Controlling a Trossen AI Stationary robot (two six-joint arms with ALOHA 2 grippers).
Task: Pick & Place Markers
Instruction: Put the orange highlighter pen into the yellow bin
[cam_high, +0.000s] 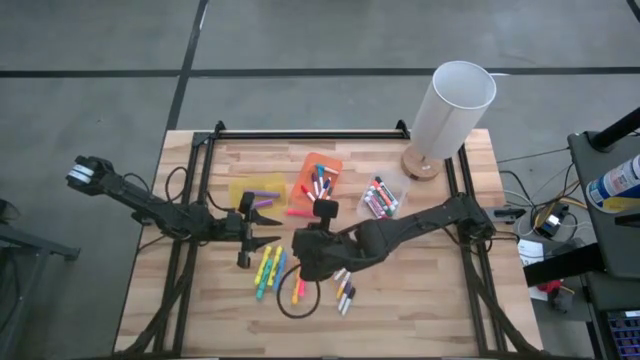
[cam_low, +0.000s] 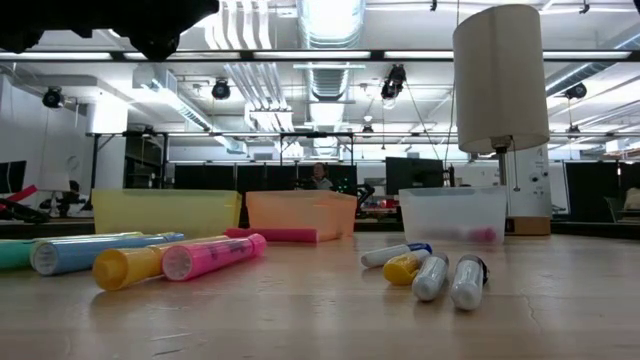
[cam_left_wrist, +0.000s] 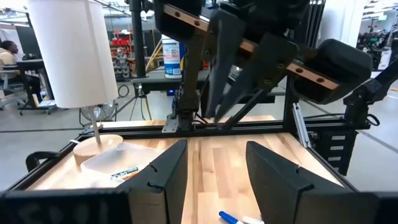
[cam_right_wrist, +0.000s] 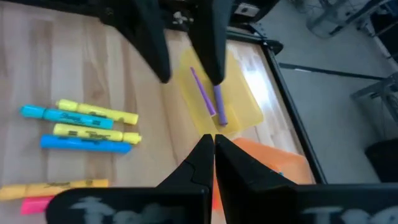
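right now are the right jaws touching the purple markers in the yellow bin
Apart. The right wrist view shows the right gripper with jaws shut and empty, raised above the table, while the purple markers lie in the yellow bin beyond.

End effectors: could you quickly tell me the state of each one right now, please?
Left end effector: open, holding nothing.
Right end effector: closed, nothing visible between its fingers.

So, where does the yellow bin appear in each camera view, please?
High view: yellow bin left of centre, beside the orange bin.
Low view: at the left, orange bin to its right.
Left wrist view: not in it.
Right wrist view: upper middle, two purple markers inside.
Shared landmark: the orange bin, next to it.
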